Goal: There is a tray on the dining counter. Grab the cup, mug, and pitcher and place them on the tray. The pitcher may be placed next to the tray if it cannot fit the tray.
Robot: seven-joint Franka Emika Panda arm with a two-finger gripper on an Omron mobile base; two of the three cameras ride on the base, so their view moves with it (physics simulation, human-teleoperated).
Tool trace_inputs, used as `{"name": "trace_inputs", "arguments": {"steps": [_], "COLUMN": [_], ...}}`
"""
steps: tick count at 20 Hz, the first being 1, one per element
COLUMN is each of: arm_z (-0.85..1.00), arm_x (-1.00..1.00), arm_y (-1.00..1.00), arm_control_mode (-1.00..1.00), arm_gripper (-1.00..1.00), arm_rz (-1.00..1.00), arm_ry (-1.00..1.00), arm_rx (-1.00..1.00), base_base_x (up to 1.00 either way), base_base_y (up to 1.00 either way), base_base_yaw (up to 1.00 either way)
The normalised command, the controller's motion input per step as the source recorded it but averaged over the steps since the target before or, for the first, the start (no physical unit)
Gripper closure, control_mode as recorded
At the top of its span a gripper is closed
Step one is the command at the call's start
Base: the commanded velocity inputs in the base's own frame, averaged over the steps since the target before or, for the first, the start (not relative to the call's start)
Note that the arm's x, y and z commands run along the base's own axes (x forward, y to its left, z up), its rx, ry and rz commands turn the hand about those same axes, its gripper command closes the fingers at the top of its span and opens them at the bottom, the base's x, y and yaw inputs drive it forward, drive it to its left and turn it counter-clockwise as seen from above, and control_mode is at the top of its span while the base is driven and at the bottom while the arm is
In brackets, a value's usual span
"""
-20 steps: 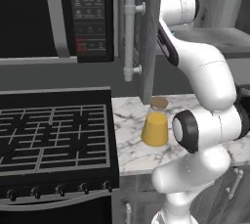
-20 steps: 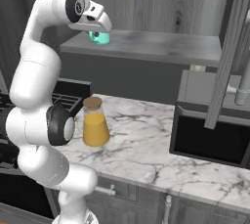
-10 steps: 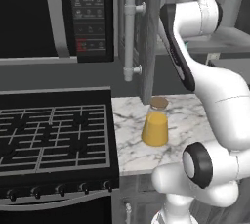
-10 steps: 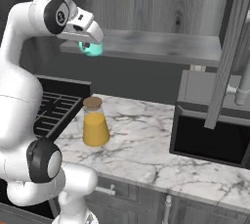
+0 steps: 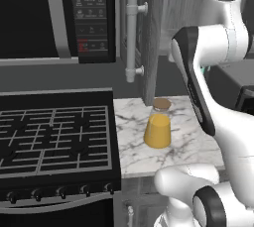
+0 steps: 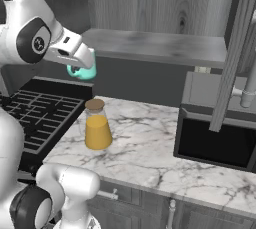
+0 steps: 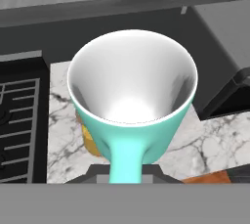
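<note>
Swung leftward and lower since before, the two-finger gripper (image 6: pixel 80 68) clamps the teal-green, white-lined mug (image 7: pixel 132 103) by its handle (upright), above the orange-filled, cork-lidded glass pitcher (image 6: pixel 97 125) on the marble counter (image 6: pixel 150 153).

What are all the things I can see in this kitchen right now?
mug: one, teal with white inside, held in the air above the counter, gripped at its handle
pitcher: one, clear glass, orange liquid, cork-brown lid, standing on the counter near the stove
counter: one, white marble with grey veins
stove: one, black, left of the counter
microwave: one, black, above the stove
toaster oven: one, grey with a dark front, right of the pitcher
gripper: one, white, shut on the mug
</note>
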Motion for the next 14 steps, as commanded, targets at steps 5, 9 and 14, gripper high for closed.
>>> {"name": "trace_inputs", "arguments": {"steps": [5,9,14], "arm_z": [-0.42,-0.49,-0.46], "arm_x": [-0.40,-0.13,-0.02], "arm_y": [0.01,0.00,0.00], "arm_control_mode": [-1.00,-1.00,-1.00], "arm_gripper": [1.00,1.00,1.00], "arm_rz": [0.00,0.00,0.00], "arm_ry": [0.00,0.00,0.01], "arm_rx": [0.00,0.00,0.00], "base_base_x": [0.00,0.00,0.00], "base_base_y": [0.00,0.00,0.00], "base_base_yaw": [0.00,0.00,0.00]}}
